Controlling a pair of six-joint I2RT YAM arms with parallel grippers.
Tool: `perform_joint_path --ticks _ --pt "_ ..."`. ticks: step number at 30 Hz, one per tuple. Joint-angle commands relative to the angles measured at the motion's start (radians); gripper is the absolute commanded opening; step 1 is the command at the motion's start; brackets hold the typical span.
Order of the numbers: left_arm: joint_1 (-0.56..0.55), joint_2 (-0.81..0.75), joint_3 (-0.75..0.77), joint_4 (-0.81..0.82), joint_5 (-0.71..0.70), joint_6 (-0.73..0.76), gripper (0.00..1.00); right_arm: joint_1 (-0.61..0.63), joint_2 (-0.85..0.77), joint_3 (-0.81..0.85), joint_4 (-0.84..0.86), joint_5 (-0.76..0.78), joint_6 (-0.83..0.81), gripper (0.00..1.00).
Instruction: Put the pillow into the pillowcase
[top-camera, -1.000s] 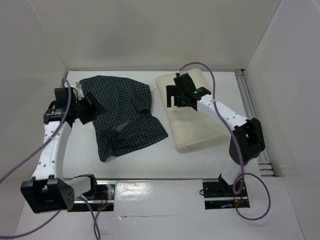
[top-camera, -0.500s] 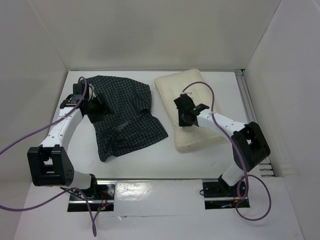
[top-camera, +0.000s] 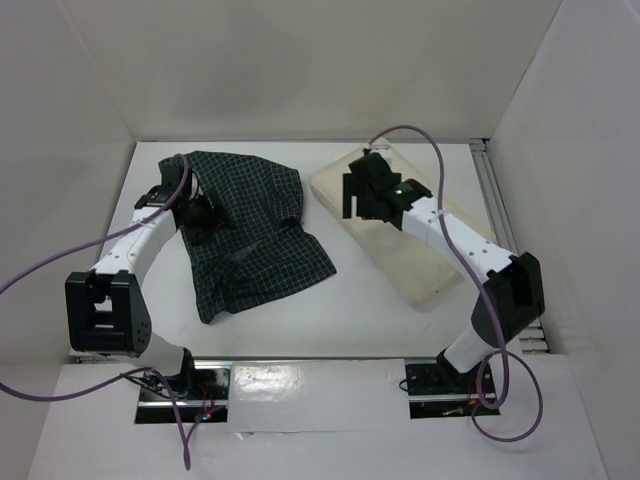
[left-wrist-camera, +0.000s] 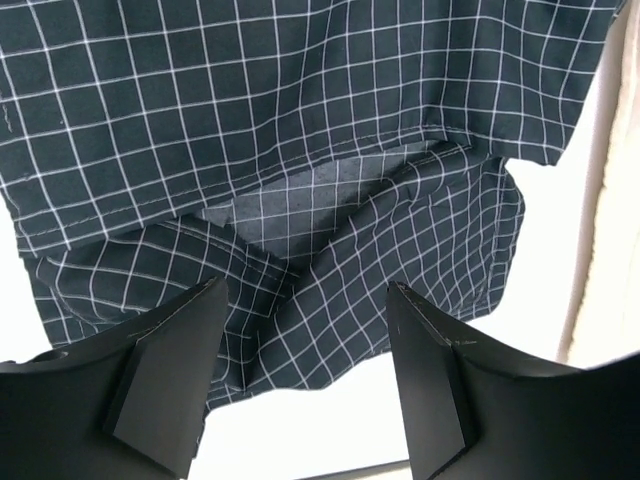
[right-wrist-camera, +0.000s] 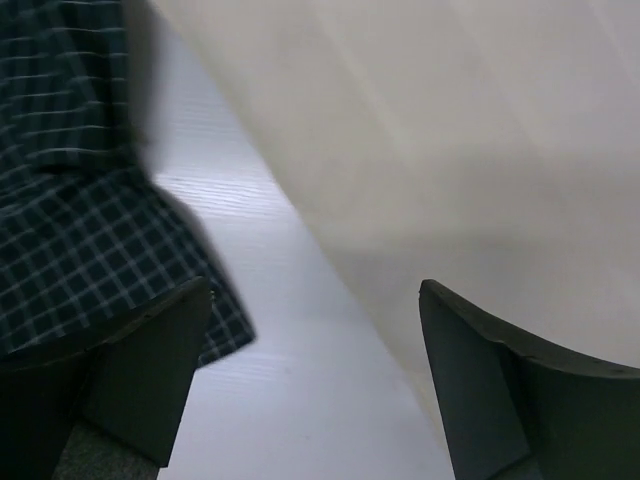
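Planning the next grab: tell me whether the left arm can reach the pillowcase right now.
Probably yes. The left gripper hangs open directly over the pillowcase, nothing between its fingers and the cloth; the pillow lies apart to its right.

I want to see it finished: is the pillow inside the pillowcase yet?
No, the cream pillow lies bare beside the checked pillowcase, not inside it.

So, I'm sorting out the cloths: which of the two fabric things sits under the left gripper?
The pillowcase, dark with a white grid, beneath the left gripper; the plain cream pillow lies by the right gripper.
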Motion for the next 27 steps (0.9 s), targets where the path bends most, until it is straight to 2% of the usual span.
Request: perform_joint_path --ticks 1,2,4,5,6,8,10,11,12,13,16,19,22,23,24,25,27 --pt "-0.015 0.034 0.001 0.041 -0.062 -0.012 0.77 0.045 0.141 0.091 0.098 -0.061 -0.067 0.92" --pt "-0.015 0.070 0.010 0.041 -0.062 -0.003 0.77 0.045 0.186 0.155 0.098 -0.088 -0.078 0.94" --pt "-0.025 0.095 0.010 0.030 -0.035 -0.003 0.76 0.045 0.387 0.276 0.088 -0.072 -0.087 0.97" --pt "-0.025 0.095 0.010 0.030 -0.035 -0.003 0.76 0.045 0.388 0.277 0.077 -0.054 -0.087 0.97" --pt "-0.035 0.095 0.010 0.030 -0.035 -0.003 0.76 0.045 0.477 0.344 0.063 -0.028 -0.087 0.97" --pt "-0.046 0.095 0.010 0.030 -0.044 -0.003 0.77 0.045 0.537 0.370 0.054 0.022 -0.069 0.95" --pt "-0.046 0.095 0.010 0.030 -0.055 0.006 0.77 0.019 0.553 0.337 0.066 0.049 -0.069 0.75" --pt "-0.046 0.095 0.010 0.017 -0.082 0.007 0.77 0.019 0.539 0.302 0.080 0.060 -0.069 0.32" --pt "-0.046 0.085 -0.008 0.017 -0.111 -0.009 0.78 0.010 0.513 0.210 0.097 0.071 -0.069 0.13" --pt "-0.046 0.074 -0.025 0.033 -0.136 -0.021 0.78 0.010 0.444 0.159 0.113 0.071 -0.069 0.00" --pt "-0.035 0.061 -0.034 0.049 -0.148 -0.043 0.78 -0.001 0.320 -0.035 0.147 0.085 -0.048 0.00" --pt "-0.035 0.121 0.008 0.024 -0.148 -0.043 0.78 -0.001 0.124 -0.192 0.147 0.085 -0.035 0.00" --pt "-0.035 0.178 0.080 -0.006 -0.185 -0.043 0.81 -0.001 0.053 -0.248 0.161 -0.007 -0.035 0.00" --pt "-0.025 0.190 0.099 -0.028 -0.216 -0.043 0.84 0.008 0.025 -0.237 0.152 -0.038 -0.046 0.24" --pt "-0.010 0.201 0.119 -0.040 -0.228 -0.043 0.91 0.018 0.014 -0.237 0.152 -0.065 -0.058 0.48" --pt "0.004 0.213 0.155 -0.049 -0.228 -0.043 0.95 0.033 0.005 -0.213 0.164 -0.113 -0.058 0.68" --pt "0.055 0.255 0.192 -0.063 -0.228 -0.043 0.99 0.094 -0.004 -0.189 0.183 -0.150 -0.070 0.95"
